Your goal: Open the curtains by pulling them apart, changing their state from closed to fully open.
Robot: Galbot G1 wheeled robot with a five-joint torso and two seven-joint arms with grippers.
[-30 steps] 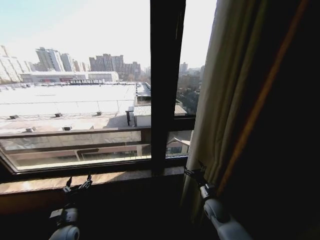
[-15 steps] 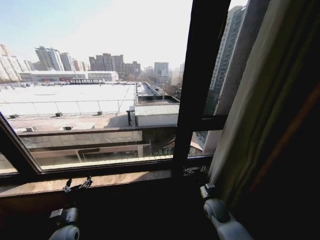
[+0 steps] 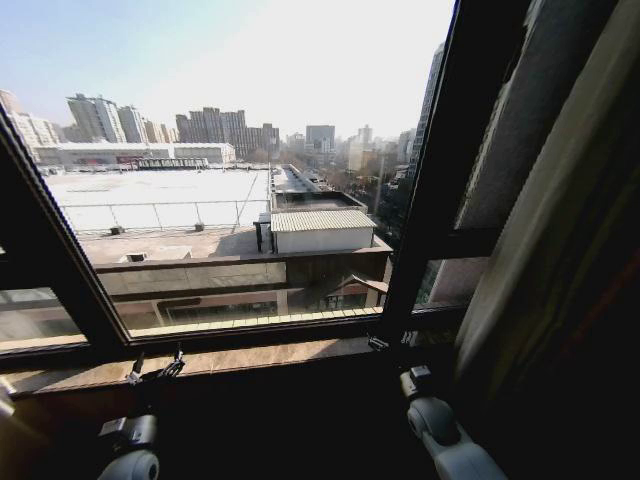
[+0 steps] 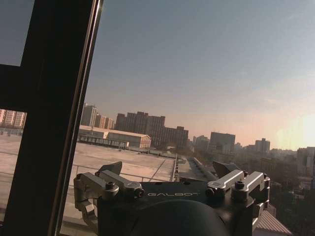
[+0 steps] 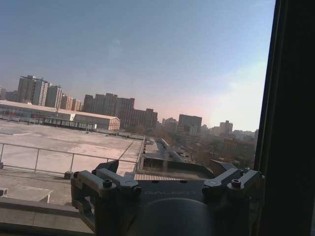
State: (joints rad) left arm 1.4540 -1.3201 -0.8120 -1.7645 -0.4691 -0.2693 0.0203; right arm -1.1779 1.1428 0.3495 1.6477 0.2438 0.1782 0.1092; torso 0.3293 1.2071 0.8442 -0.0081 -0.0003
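One panel of the curtains [image 3: 545, 215] hangs as a pale pleated strip at the far right of the head view, slanting down to the sill. My right gripper [image 3: 388, 343] is low in front of the window, left of that panel and apart from it. Its fingers [image 5: 106, 183] stand spread, open, with only sky and rooftops between them. My left gripper [image 3: 155, 370] sits low at the left in front of the sill, and its fingers [image 4: 110, 182] are also open and hold nothing.
Black window frame bars [image 3: 430, 200] cross the glass, with another bar [image 3: 50, 260] slanting at the left. A dark opaque drape [image 3: 600, 330] hangs right of the pale panel. A stone sill [image 3: 250, 355] runs below the glass.
The camera has shifted: the frame bar and curtain now lie farther right and a left bar has come into view. The right gripper, earlier at the curtain's edge, is now apart from it.
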